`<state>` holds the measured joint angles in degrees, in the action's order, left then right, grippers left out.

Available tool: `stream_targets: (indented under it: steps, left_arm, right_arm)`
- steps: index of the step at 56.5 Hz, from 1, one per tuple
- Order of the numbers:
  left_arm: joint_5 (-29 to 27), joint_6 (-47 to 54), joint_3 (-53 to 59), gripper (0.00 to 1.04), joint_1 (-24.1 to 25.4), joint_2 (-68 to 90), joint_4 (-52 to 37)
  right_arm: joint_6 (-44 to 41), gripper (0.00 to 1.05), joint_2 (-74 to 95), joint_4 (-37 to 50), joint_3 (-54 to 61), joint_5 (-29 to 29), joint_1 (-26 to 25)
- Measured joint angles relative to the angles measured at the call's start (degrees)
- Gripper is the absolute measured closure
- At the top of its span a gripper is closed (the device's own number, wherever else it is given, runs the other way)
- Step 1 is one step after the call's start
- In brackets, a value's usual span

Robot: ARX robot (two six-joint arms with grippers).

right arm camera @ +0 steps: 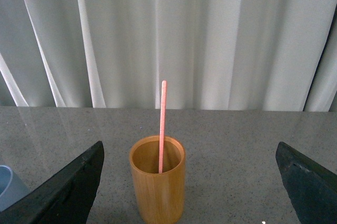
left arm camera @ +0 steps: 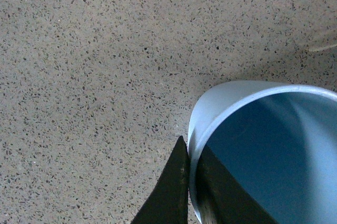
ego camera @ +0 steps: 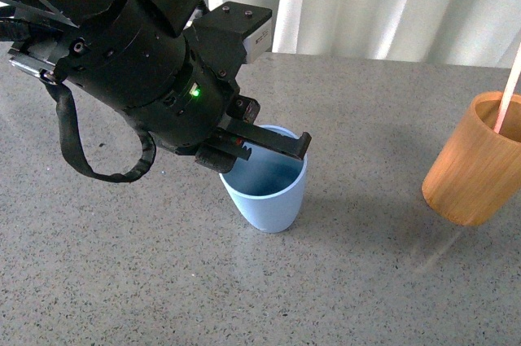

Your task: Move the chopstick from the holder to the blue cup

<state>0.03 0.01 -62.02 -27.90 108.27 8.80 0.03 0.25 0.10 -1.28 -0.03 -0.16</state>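
The light-blue cup point(ego camera: 269, 191) stands mid-table, and my left gripper point(ego camera: 273, 142) is shut on its rim, one finger inside and one outside; the left wrist view shows the cup point(left arm camera: 231, 103) pinched at its near rim by my left gripper point(left arm camera: 189, 182). The orange-brown bamboo holder point(ego camera: 476, 163) stands at the right, with the pinkish-red chopstick point(ego camera: 509, 89) leaning out of it. In the right wrist view the holder point(right arm camera: 158, 187) with the chopstick point(right arm camera: 162, 124) stands between the wide-open fingers of my right gripper point(right arm camera: 192, 187), nearer one finger point(right arm camera: 68, 192). The right gripper is out of the front view.
The grey speckled table point(ego camera: 366, 281) carries both vessels. White curtains point(ego camera: 391, 4) hang behind its far edge. My left arm point(ego camera: 122, 45) fills the upper left of the front view. A corner of the blue cup point(right arm camera: 8, 187) shows in the right wrist view.
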Motion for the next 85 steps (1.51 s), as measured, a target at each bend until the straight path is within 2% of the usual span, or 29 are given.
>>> stream_targets:
  steps: [6, 33, 40, 42, 59, 69, 79, 85]
  left_arm:
    - [0.00, -0.04, -0.04, 1.01, -0.09, 0.17, -0.59]
    - [0.37, -0.04, -0.07, 0.33, 0.04, 0.39, -1.95]
    - [0.42, -0.07, -0.07, 0.08, 0.37, 0.35, -2.10]
    - [0.44, -0.04, -0.07, 0.06, 0.46, 0.33, -2.10]
    - [1.97, 0.17, -3.96, 0.07, 3.69, -3.37, 0.33]
    - [5.18, 1.25, -3.89, 0.07, 8.15, -7.54, 0.96]
    - [10.88, 2.84, -2.82, 0.07, 20.44, -10.93, -1.33]
    - [13.99, 4.98, -2.69, 0.07, 31.23, -10.99, -2.32]
  right_arm:
    - [0.00, 0.10, 0.00, 0.00, 0.00, 0.00, 0.00]
    - [0.00, 0.10, 0.00, 0.00, 0.00, 0.02, 0.00]
    - [0.00, 0.10, 0.00, 0.00, 0.00, 0.00, 0.00]
    - [0.00, 0.10, 0.00, 0.00, 0.00, 0.00, 0.00]
    - [0.00, 0.10, 0.00, 0.00, 0.00, 0.02, 0.00]
    - [0.00, 0.10, 0.00, 0.00, 0.00, 0.00, 0.00]
    - [0.00, 0.10, 0.00, 0.00, 0.00, 0.02, 0.00]
    - [0.00, 0.10, 0.00, 0.00, 0.00, 0.00, 0.00]
